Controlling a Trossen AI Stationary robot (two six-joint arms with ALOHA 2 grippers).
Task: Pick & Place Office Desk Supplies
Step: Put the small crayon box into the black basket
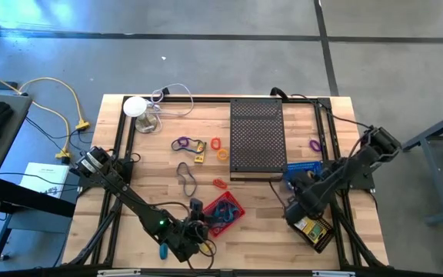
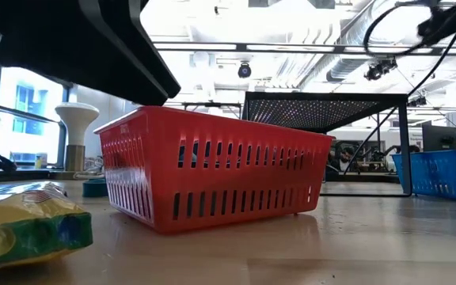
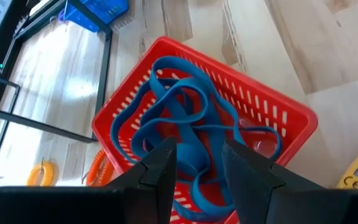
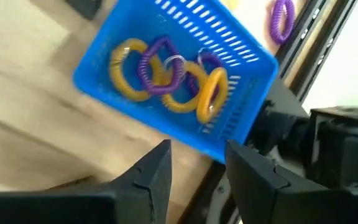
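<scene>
**Ana:** Why was the left gripper (image 3: 194,168) hanging over the red basket (image 1: 224,212) near the front edge of the table?

**Ben:** I think it was sorting. The red basket held a heap of blue bands (image 3: 182,124), all alike. The fingers stood a little apart and pinched nothing.

**Ana:** And the right gripper (image 4: 194,165)?

**Ben:** It hung over the blue basket (image 4: 179,93) by the right edge of the table. Its fingers were apart too, and empty. Inside lay yellow coil rings (image 4: 127,70) and purple coil rings (image 4: 157,62). So it looked like each basket got its own kind.

**Ana:** What was left on the wood?

**Ben:** A purple loop (image 1: 181,144), a small red ring (image 1: 215,143), an orange ring (image 1: 223,154) and a grey band (image 1: 186,177) lay in the middle of the table, beside the black tray (image 1: 257,138). One purple ring (image 1: 314,144) lay near the right edge.

**Ana:** What was hard to see?

**Ben:** From above, the right arm covered most of the blue basket. In the low view a big dark arm part blocked the top corner, and a blurry yellow packet (image 2: 22,222) sat close up. I could not read it.
</scene>
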